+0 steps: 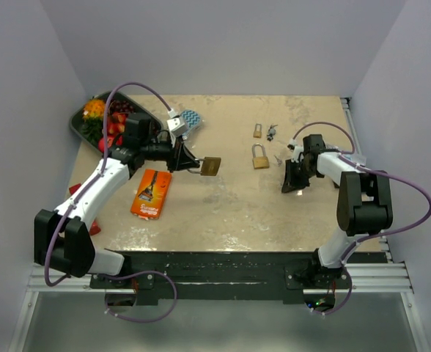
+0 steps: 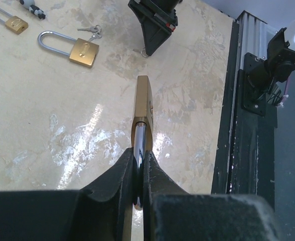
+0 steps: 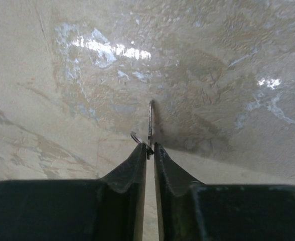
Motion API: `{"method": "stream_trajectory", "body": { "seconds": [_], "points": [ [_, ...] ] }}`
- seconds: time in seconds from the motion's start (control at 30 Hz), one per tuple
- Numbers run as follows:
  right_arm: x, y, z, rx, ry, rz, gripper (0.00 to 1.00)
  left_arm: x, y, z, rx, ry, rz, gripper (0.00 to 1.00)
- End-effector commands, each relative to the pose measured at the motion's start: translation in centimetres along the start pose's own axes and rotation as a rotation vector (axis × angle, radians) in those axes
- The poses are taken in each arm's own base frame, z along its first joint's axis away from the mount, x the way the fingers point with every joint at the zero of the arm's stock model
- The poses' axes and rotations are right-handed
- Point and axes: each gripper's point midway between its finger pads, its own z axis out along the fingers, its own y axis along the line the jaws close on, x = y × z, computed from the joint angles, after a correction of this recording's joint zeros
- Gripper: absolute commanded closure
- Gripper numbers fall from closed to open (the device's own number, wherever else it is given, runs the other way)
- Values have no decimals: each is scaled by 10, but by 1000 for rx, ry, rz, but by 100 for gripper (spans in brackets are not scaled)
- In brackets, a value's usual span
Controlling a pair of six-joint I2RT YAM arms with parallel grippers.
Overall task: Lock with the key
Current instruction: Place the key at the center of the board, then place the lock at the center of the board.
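Observation:
My left gripper (image 1: 190,163) (image 2: 139,165) is shut on the steel shackle of a brass padlock (image 1: 210,166) (image 2: 143,100) and holds it above the table's middle, with the body pointing towards the right arm. My right gripper (image 1: 292,183) (image 3: 150,146) hangs low over the table at the right. Its jaws stand a narrow gap apart. A small silver key (image 3: 150,120) with a wire ring sits edge-on at the tips, against the left pad, with a sliver of daylight to the right pad. The two grippers are well apart.
A second brass padlock (image 1: 260,157) (image 2: 82,50), a smaller one (image 1: 257,131) (image 2: 14,22) and a loose bunch of keys (image 1: 272,133) (image 2: 92,32) lie at the back right. An orange packet (image 1: 152,193) lies front left. A dark food tray (image 1: 80,121) sits back left.

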Motion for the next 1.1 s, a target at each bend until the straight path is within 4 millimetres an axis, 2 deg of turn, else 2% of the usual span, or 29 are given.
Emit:
{"method": "stream_trajectory", "body": {
  "seconds": [0.0,0.07,0.1,0.17,0.2,0.27,0.3,0.37,0.4,0.43,0.5,0.53,0.57,0.63,0.73,0.8,0.83,1.07],
  "points": [
    [7,-1,-9,20,25,-14,69,-30,-10,2,54,-73,128,100],
    [7,4,-14,4,16,-21,56,-28,-12,4,59,-66,124,100],
    [1,8,-21,-9,-8,-39,48,-27,-13,6,62,-61,120,100],
    [-12,19,-33,-48,-71,-60,42,-24,-14,9,67,-51,93,100],
    [-22,25,-42,-70,-116,-87,33,-24,-17,11,76,-45,77,100],
    [-50,51,-72,-157,-256,-161,26,-21,-17,17,79,-27,-15,100],
    [-58,60,-84,-177,-307,-252,15,-21,-20,21,89,-14,-49,100],
    [-76,88,-112,-198,-425,-407,1,-16,-23,31,107,21,-162,100],
    [-80,98,-120,-191,-469,-511,1,-16,-28,35,128,30,-190,100],
    [-78,124,-135,-207,-523,-616,1,-16,-31,38,141,40,-250,100],
    [-80,148,-148,-204,-608,-780,1,-14,-34,46,171,60,-314,100],
    [-72,169,-150,-235,-630,-859,1,-14,-37,48,184,69,-359,100],
    [-69,181,-158,-247,-675,-913,1,-11,-37,52,200,83,-394,100],
    [-55,204,-160,-272,-696,-1043,1,-14,-41,54,231,86,-446,100],
    [-36,226,-159,-301,-697,-1175,1,-17,-44,56,243,79,-466,100],
    [-27,232,-152,-292,-679,-1243,1,-19,-46,57,254,79,-471,100],
    [-19,241,-149,-308,-671,-1278,1,-20,-47,57,259,80,-483,100],
    [-1,262,-127,-292,-636,-1418,1,-22,-56,56,284,76,-474,100]
  ]
}}
